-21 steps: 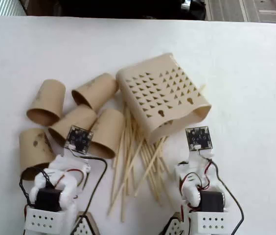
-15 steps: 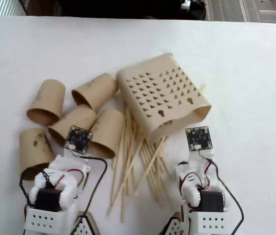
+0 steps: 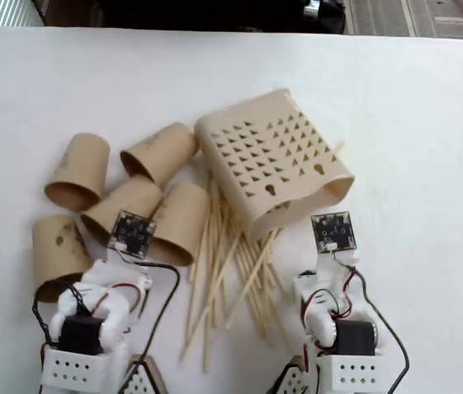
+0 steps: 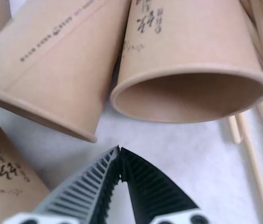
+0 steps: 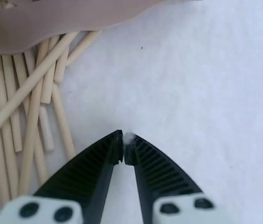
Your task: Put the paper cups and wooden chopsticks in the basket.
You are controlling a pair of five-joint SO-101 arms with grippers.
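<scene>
Several brown paper cups lie on their sides at the left of the white table, among them one (image 3: 78, 171) at the far left and one (image 3: 181, 222) beside the chopsticks. A heap of wooden chopsticks (image 3: 230, 271) lies in the middle, partly under the beige perforated basket (image 3: 272, 160), which is tipped on its side. My left gripper (image 4: 120, 150) is shut and empty, just in front of a cup mouth (image 4: 192, 95). My right gripper (image 5: 123, 139) is shut and empty over bare table, beside chopstick ends (image 5: 33, 121) and the basket's rim (image 5: 66, 23).
Both arm bases stand at the table's near edge, the left arm (image 3: 92, 316) and the right arm (image 3: 330, 320). Bare white table stretches to the right of the basket and along the far side.
</scene>
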